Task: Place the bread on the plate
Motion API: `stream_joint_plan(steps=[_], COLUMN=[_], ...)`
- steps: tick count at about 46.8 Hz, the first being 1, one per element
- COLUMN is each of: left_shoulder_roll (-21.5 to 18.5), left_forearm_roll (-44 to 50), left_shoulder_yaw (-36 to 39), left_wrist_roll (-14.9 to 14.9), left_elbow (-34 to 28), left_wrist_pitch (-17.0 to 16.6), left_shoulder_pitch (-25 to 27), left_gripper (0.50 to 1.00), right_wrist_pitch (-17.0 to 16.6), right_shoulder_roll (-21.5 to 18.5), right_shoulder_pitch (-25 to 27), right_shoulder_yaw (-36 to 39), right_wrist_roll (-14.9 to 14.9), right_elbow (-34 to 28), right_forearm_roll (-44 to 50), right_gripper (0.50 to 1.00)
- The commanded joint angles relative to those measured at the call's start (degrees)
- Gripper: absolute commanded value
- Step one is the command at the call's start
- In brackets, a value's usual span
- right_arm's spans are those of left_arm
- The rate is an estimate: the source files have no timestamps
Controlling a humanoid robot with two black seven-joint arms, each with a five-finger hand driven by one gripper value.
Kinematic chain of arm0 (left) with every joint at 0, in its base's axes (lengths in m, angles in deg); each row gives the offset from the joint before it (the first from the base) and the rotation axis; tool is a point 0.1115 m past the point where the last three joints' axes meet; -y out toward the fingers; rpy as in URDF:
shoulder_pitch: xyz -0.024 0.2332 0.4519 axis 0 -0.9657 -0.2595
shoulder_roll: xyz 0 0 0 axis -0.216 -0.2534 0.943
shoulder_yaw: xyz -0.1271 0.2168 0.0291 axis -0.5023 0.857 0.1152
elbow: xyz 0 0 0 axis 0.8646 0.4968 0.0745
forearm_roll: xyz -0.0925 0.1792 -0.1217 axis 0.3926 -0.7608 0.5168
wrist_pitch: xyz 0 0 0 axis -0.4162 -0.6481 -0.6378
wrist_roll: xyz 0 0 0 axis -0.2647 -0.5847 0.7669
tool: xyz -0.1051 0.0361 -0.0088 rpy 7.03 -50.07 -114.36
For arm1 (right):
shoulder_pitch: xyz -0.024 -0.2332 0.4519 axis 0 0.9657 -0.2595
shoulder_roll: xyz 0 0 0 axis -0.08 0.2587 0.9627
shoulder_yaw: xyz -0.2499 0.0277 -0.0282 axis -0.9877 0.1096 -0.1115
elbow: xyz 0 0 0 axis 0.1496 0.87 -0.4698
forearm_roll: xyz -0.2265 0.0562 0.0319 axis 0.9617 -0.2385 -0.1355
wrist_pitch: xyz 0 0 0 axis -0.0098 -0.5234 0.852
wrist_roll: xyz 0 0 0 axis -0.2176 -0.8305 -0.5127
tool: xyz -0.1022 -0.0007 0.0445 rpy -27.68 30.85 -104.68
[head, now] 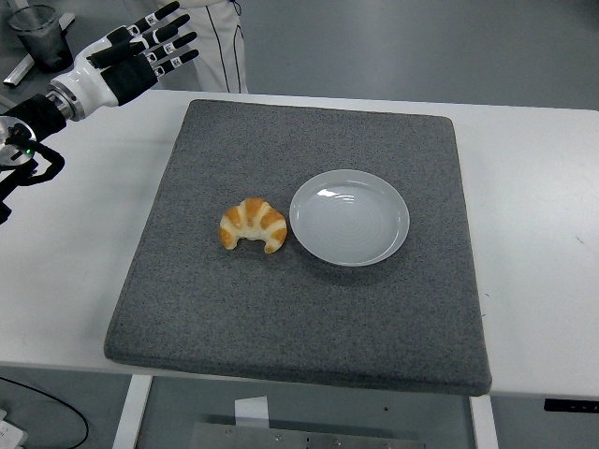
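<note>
One croissant (253,224), one plate (349,217), one grey mat (299,309), one white table (75,243), and one robot hand in sight. That is the whole count of what lies before me, apart from a dark waste bin (39,36) standing on the floor at the far left corner beyond the table and a person in white clothing (220,42) showing at the top edge.

The bread is a small crescent roll, golden brown with darker baked ridges across its back and paler dough at the two tips. The tips point toward the near edge of the table, so the curve arches away from the robot. It lies flat on the mat, slightly left of the mat's middle, just beside the plate's left rim; from here I cannot tell whether the right tip touches the rim.

The plate is round, white and shallow, glossy, with nothing on it. It sits on the mat just right of the croissant.

The left hand (131,58) hangs above the far left corner of the table, well apart from the bread. Its black-tipped fingers (164,37) are stretched out straight and slightly spread, pointing right, gripping nothing. The black forearm runs in from the left edge.
</note>
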Motion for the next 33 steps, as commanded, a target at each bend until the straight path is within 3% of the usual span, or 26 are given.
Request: stream_joint_plan(steps=[1,33], left_shoulder_roll=[0.0,0.0], left_forearm_roll=[-0.02,-0.02], left_shoulder_yaw=[0.08,0.43], left_wrist_roll=[-0.1,-0.19], left_elbow=[0.0,-1.14], left_wrist_pitch=[0.0,-0.7], left_shoulder_pitch=[-0.09,0.61], left_gripper=[1.0,1.0], right_wrist_pitch=[0.0,0.0], right_shoulder_roll=[0.0,0.0], right_shoulder_pitch=[0.0,0.0], right_shoulder_yaw=[0.0,0.0], right_wrist_roll=[0.0,0.0], right_elbow=[0.0,0.0], right_forearm_roll=[0.0,0.0], right_gripper=[0.932,0.932])
